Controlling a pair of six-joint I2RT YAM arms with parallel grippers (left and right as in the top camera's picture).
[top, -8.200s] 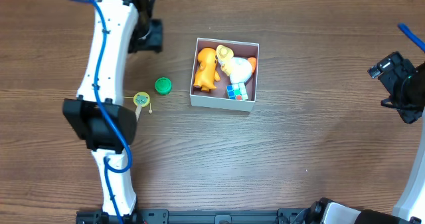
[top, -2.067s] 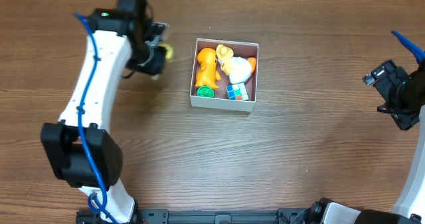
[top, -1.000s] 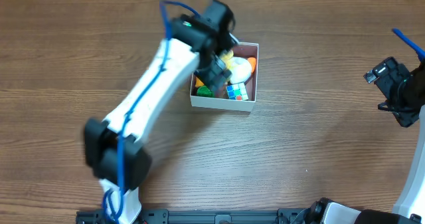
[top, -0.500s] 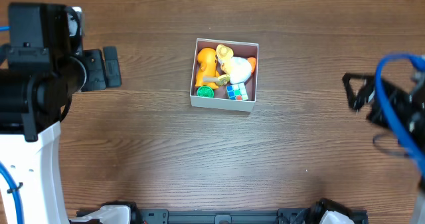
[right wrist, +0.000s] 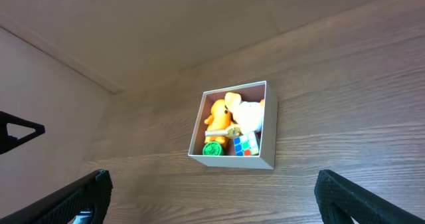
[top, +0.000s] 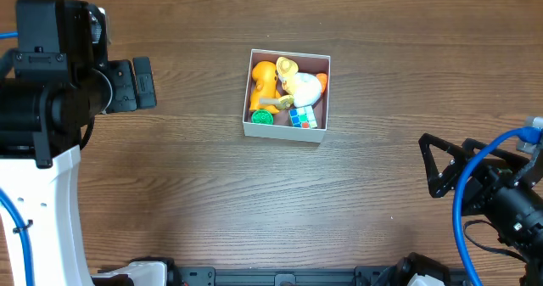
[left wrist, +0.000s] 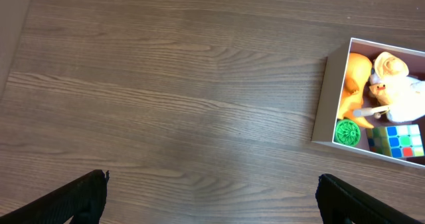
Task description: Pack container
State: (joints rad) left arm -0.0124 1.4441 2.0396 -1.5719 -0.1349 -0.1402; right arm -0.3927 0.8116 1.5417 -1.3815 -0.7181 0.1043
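The container (top: pixel 284 131) is a square white-walled box at the table's middle. It holds an orange figure (top: pixel 263 82), a white and yellow duck (top: pixel 305 86), a colour cube (top: pixel 303 116), a green round toy (top: pixel 261 116) and a small yellow stick toy (top: pixel 280 106). My left gripper (top: pixel 131 84) is open and empty, far left of the box. In the left wrist view (left wrist: pixel 212 201) the box (left wrist: pixel 323 111) lies at the right edge. My right gripper (top: pixel 445 167) is open and empty at the front right. In the right wrist view (right wrist: pixel 216 197) the box (right wrist: pixel 232 159) sits ahead.
Bare brown wooden table (top: pixel 254 210) lies all round the box. The left arm's white link (top: pixel 47 218) fills the front left corner. A blue cable (top: pixel 462 227) loops by the right arm. A lighter wall strip shows in the right wrist view (right wrist: pixel 46 71).
My left arm has pulled back from over the container to the far left, leaving the yellow toy inside. My right arm has swung toward the table's front right.
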